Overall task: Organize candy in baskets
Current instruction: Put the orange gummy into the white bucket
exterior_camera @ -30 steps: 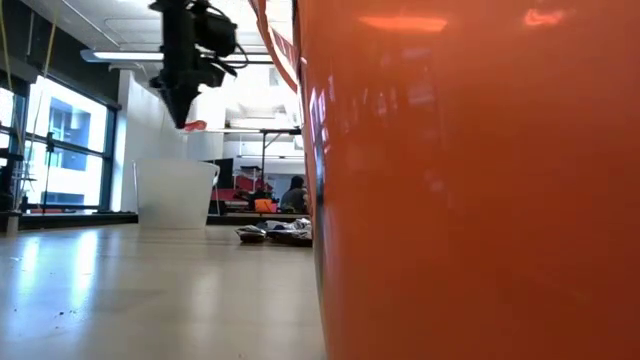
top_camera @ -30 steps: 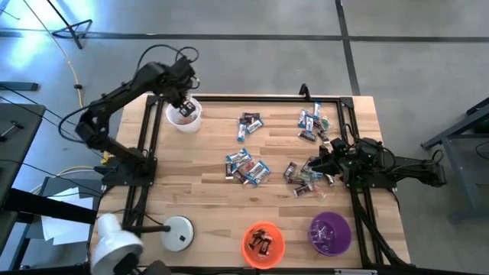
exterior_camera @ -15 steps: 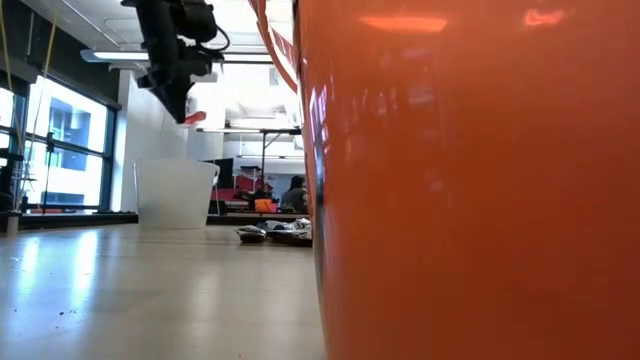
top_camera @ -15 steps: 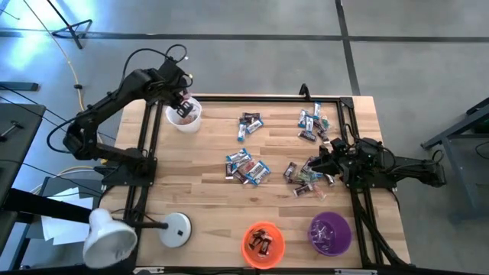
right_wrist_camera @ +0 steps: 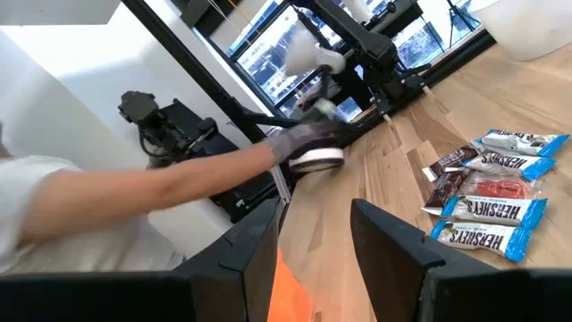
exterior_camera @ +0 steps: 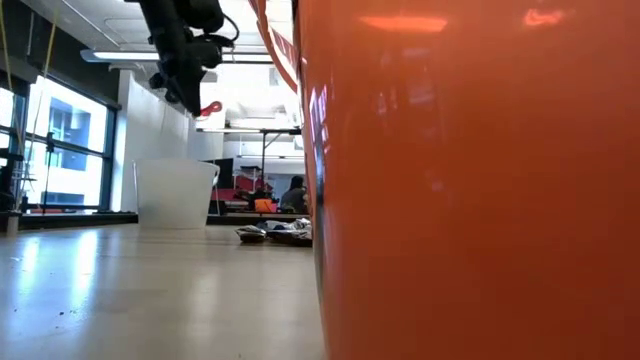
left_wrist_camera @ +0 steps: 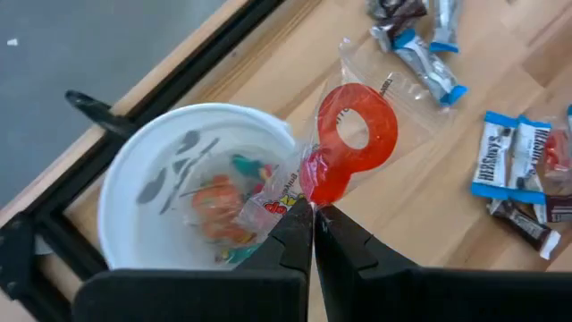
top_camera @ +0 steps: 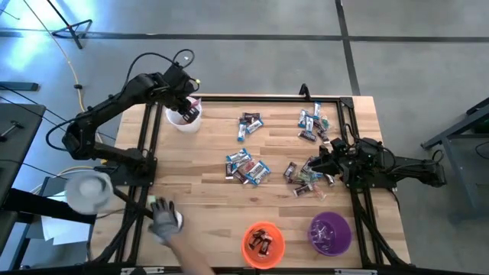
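My left gripper [left_wrist_camera: 313, 234] hangs over the white basket [left_wrist_camera: 192, 192] at the table's far left corner, shut on a red ring-shaped candy [left_wrist_camera: 357, 134] in a clear wrapper. In the low view the candy [exterior_camera: 210, 107] shows above the basket [exterior_camera: 177, 193]. The basket holds a few wrapped sweets [left_wrist_camera: 219, 201]. Wrapped candy bars lie in loose heaps mid-table [top_camera: 246, 166] and to the right [top_camera: 312, 122]. My right gripper [right_wrist_camera: 313, 241] rests open at the right edge, nothing between its fingers. The orange basket [top_camera: 263, 243] and the purple basket [top_camera: 330, 232] stand at the near edge. My left gripper pinches the ring candy's wrapper at the candy's lower end [left_wrist_camera: 313, 192] between its two fingertips. The fingers slant down from above. The candy sticks out beyond the fingertips, lifted clear over the white basket's rim [left_wrist_camera: 268, 125].
A person's gloved hand [top_camera: 163, 221] reaches in over the near left corner and is on the lamp's round base; the lamp shade [top_camera: 88, 191] stands off the table's left side. A black frame [top_camera: 145, 145] runs along the table's edges. Bare wood lies between the heaps and the baskets.
My left gripper has tipped and risen slightly over the white basket, still shut, swinging the ring candy up and toward the table's right. A person's hand has come in at the near left, and the lamp with its base has shifted, the shade moving left and farther.
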`<act>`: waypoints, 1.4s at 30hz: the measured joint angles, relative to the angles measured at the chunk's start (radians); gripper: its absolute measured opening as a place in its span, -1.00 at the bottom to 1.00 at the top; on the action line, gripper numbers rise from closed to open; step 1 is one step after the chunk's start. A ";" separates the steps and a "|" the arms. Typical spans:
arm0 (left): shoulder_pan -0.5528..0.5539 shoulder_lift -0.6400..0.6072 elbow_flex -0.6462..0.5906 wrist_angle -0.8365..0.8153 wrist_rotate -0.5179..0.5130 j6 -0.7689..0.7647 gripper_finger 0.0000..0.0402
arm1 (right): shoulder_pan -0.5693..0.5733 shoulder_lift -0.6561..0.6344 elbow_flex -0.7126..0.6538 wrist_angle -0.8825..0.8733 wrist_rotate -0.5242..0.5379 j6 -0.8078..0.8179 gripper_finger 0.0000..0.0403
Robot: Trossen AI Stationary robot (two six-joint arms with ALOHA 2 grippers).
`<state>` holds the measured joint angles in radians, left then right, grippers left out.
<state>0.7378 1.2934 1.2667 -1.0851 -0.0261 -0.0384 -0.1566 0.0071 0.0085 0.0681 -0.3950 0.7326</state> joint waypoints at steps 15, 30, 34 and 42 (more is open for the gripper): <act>-0.044 0.000 -0.056 0.043 -0.067 -0.114 -1.00 | 0.000 0.000 0.000 0.000 0.000 0.000 -0.32; -0.044 0.000 -0.056 0.043 -0.066 -0.128 -1.00 | 0.000 0.000 0.000 0.000 0.000 0.000 -0.32; -0.044 0.000 -0.056 0.040 -0.066 -0.127 -1.00 | 0.000 0.000 0.000 0.000 0.000 0.000 -0.32; -0.044 0.000 -0.056 0.034 -0.169 -0.141 -1.00 | 0.000 0.000 0.000 0.000 0.000 0.000 -0.32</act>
<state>0.6937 1.2938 1.2106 -1.0514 -0.1956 -0.1792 -0.1563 0.0071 0.0085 0.0682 -0.3950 0.7326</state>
